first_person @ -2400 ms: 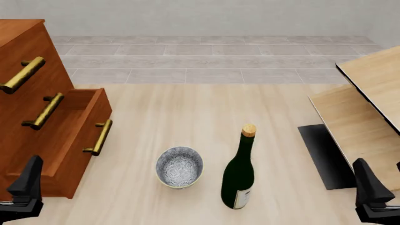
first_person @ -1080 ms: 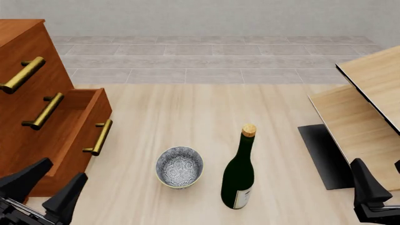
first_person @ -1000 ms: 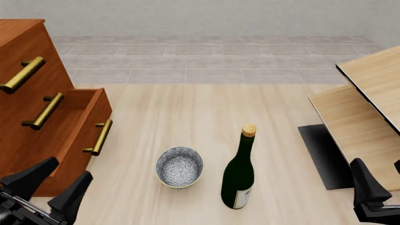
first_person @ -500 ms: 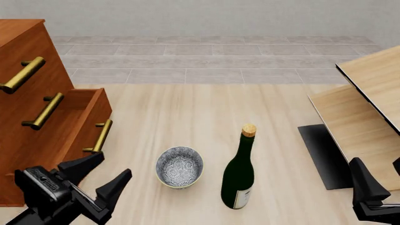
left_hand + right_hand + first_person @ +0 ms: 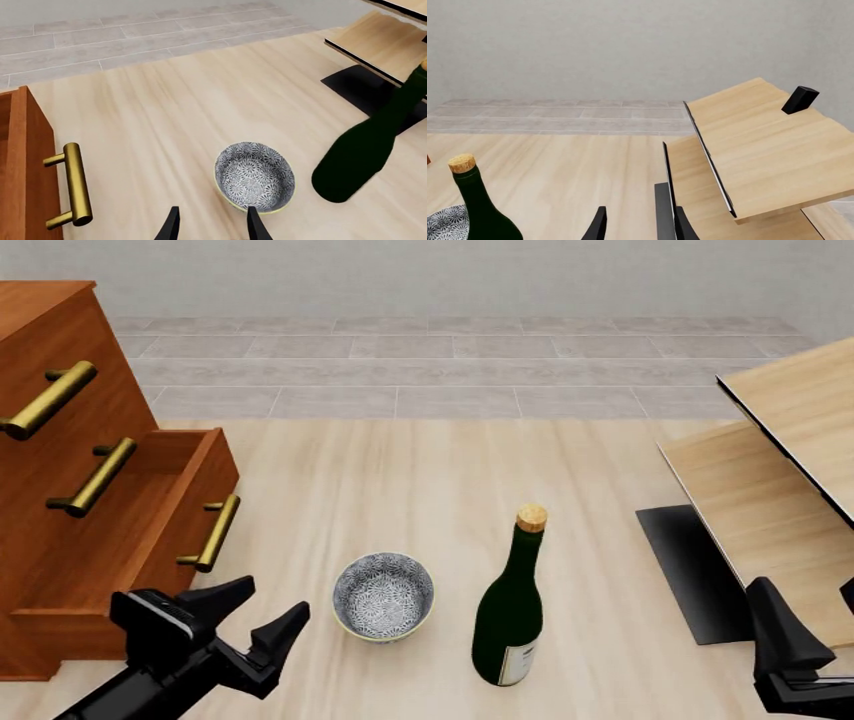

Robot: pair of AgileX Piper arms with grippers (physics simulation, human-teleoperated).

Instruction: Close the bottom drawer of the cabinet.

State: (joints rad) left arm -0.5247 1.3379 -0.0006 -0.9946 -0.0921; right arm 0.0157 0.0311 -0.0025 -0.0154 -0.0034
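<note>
Pale wood table (image 5: pixel 400 470), cabinet (image 5: pixel 54 390) at left edge, bottom drawer (image 5: pixel 147 530) pulled out. Left gripper (image 5: pixel 254 615) spread, grasping nothing, near the brass handle (image 5: pixel 214 532). Right gripper (image 5: pixel 787 650) at right edge, jaws open.

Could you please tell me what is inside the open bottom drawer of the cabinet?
The bottom drawer shows only bare wooden floor and walls; its rear part is hidden under the cabinet.

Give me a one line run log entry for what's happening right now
bottom drawer: open, untouched | left gripper: open, empty, near the drawer's front, beside bowl | right gripper: open, empty, by pale furniture | bottle: upright
</note>
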